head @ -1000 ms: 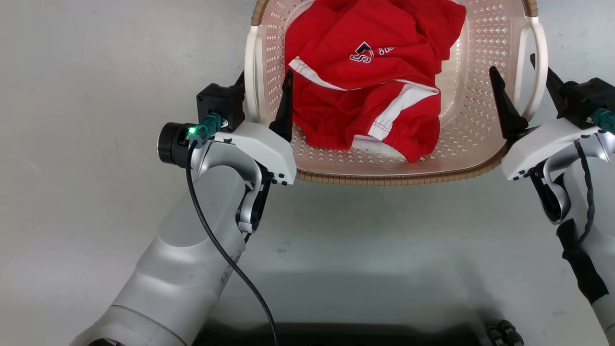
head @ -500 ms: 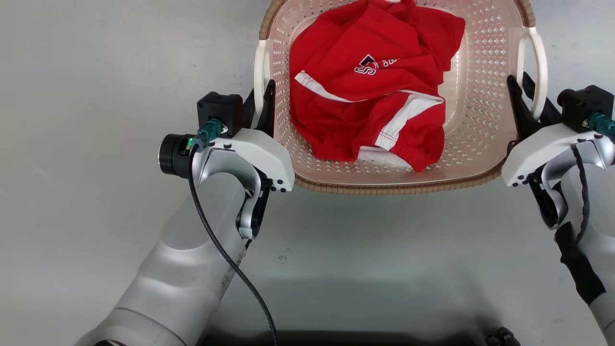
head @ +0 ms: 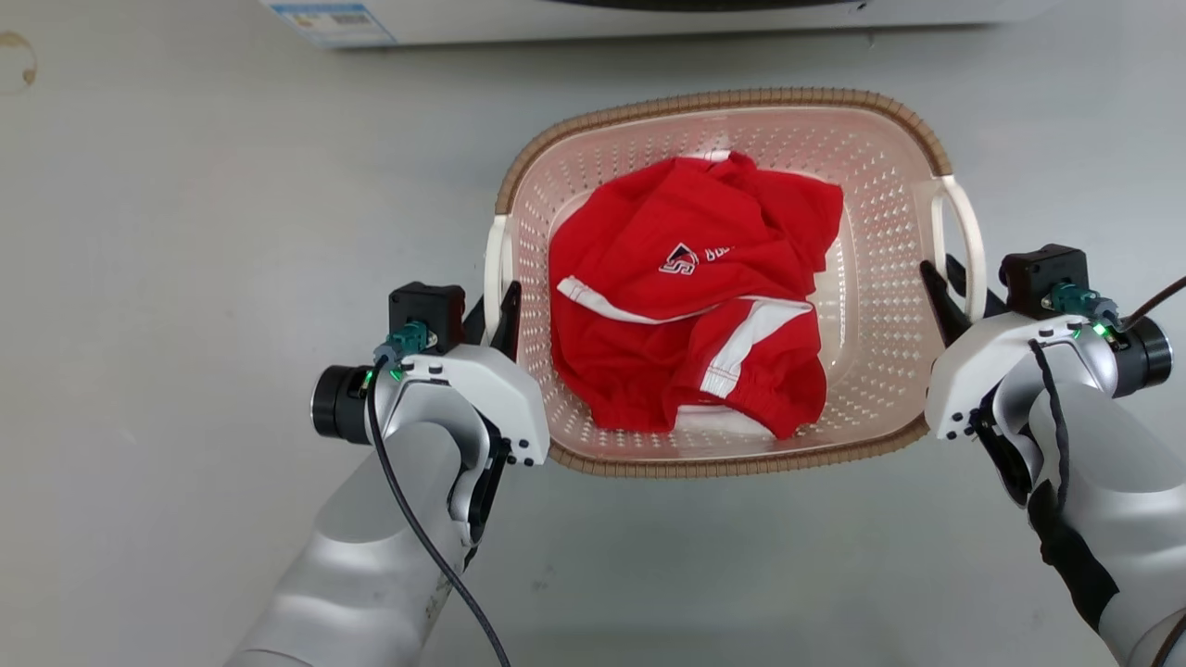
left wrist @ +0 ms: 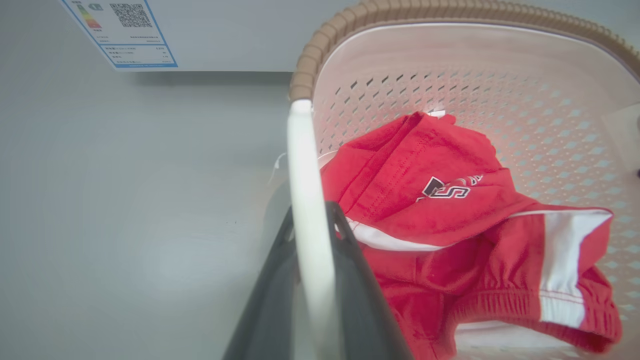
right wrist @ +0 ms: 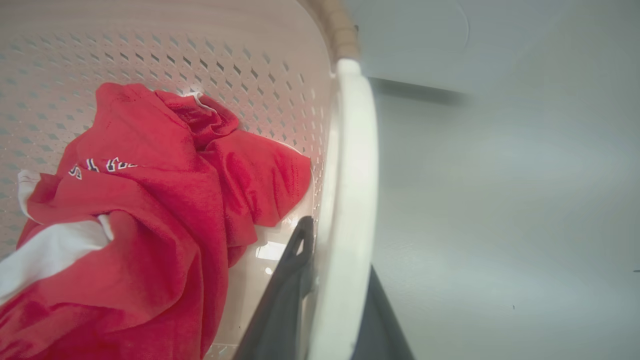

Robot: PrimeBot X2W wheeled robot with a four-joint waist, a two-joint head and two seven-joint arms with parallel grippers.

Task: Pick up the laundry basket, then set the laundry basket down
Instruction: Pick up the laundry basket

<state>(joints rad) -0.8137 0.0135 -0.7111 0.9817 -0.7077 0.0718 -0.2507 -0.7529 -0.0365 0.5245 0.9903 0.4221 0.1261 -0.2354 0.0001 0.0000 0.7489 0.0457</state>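
Showed the laundry basket (head: 741,139) at the centre of the head view, over grey floor (head: 185,232), brown woven-look rim uppermost, pale perforated walls open to the camera. Could not tell whether the base touched the floor. Contained a crumpled red garment (head: 695,306) with white stripes and a small printed logo, heaped toward 9 o'clock of the interior. At the basket's 9 o'clock side, caught the left white handle (head: 494,269) between the jaws of the left gripper (head: 496,310), one dark finger on each face of the bar; confirmed in the left wrist view, with the white bar running up between both fingers and touching them. At the 3 o'clock side, pinched the right white handle (head: 973,250) likewise in the jaws of the right gripper (head: 940,270), again with one finger inside and one outside in the right wrist view. At 12 o'clock, beyond the rim and not touching it, took in the lower edge of a white appliance (head: 649,14) bearing a blue-bordered label (head: 329,18) toward 11 o'clock.
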